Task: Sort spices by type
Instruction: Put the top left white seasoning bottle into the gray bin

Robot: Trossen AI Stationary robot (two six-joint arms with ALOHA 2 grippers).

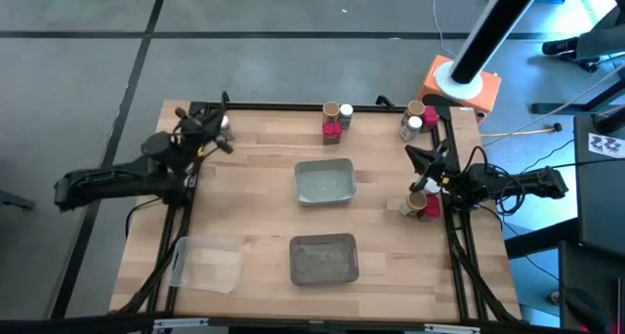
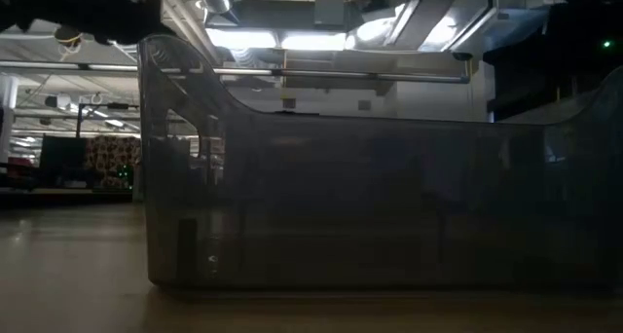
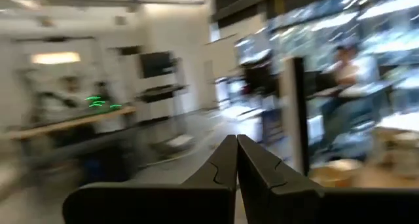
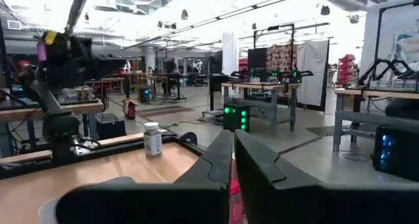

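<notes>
Three trays sit mid-table and none holds a spice yet, so I read the sort as barely started. Spices in high view: a trio at the table's 12 o'clock edge, a tan-topped cylinder (image 1: pixel 332 110) beside a white-lidded jar, w/ a red packet (image 1: pixel 333 131) just below it; a cluster at approx 1-2 o'clock, tan cylinder (image 1: pixel 414 110), white-lidded jar (image 1: pixel 415 124), red packet (image 1: pixel 430 116); another bunch at 3 o'clock by the right gripper (image 1: pixel 422 160), incl. a red packet (image 1: pixel 431 205) and a tan one touching it. One white-lidded jar (image 4: pixel 152 139) stands alone near the 10 o'clock corner, close to the left gripper (image 1: pixel 221 129). Left claw: fingers pressed together, holding nothing, per its wrist view (image 3: pixel 236 160). Right claw: also pinched narrow and empty in its wrist view (image 4: pixel 233 160), w/ a bit of red showing just under the fingers, prob. a packet but can't confirm. Trays: light grey tray (image 1: pixel 325 181) at centre, dark grey tray (image 1: pixel 323 259) at 6, clear tray (image 1: pixel 206 265) at 7-8. My call for doing this step well: I'd spread the right claw wide first, since a pinched claw will just knock the 3 o'clock bunch over; come down vertical on the outermost item so neighbours aren't dragged; grip the packet across flat faces. Assign one tray per kind and keep to it. Low view is blocked by a tray wall (image 2: pixel 370 206), so I'd rely on high plus wrist views.
</notes>
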